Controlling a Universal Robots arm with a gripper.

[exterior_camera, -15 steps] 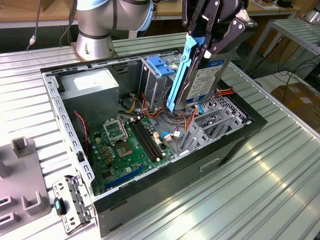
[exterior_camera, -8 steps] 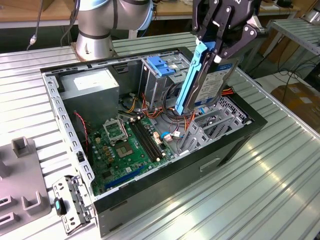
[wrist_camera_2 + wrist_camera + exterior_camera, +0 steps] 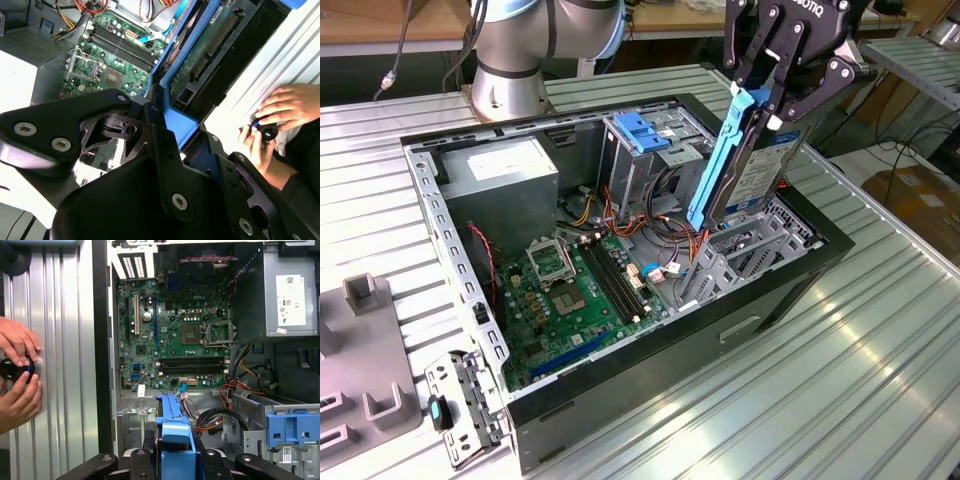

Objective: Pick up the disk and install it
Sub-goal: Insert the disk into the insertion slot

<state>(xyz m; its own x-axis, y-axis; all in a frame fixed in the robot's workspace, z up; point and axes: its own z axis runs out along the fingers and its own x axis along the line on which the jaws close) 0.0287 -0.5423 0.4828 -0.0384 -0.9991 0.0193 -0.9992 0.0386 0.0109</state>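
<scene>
A black robot claw (image 3: 772, 100) hangs over an open computer case (image 3: 720, 335) that lies on its side on a ribbed metal table (image 3: 880, 340). The claw is closed to a narrow gap on the upper end of the disk (image 3: 758, 175), pinching it firmly. The disk stands on edge, tilted a little, with its blue rail (image 3: 718, 165) facing the inside of the case. It is at the exterior view's right end of the case, with its lower end down at the grey metal drive bay (image 3: 740, 255). I cannot tell whether it has entered the bay.

The picking up looks finished, and the fitting step is in hand, with the disk not yet seated. Seating it will likely call for the rails to line up squarely with the bay's guides, and for the disk to stay clear of the loose coloured cables (image 3: 665, 235) just beside it.

Beside the case, a person's hands (image 3: 17, 370) rest on a small black knob (image 3: 15, 369) on the table.
</scene>
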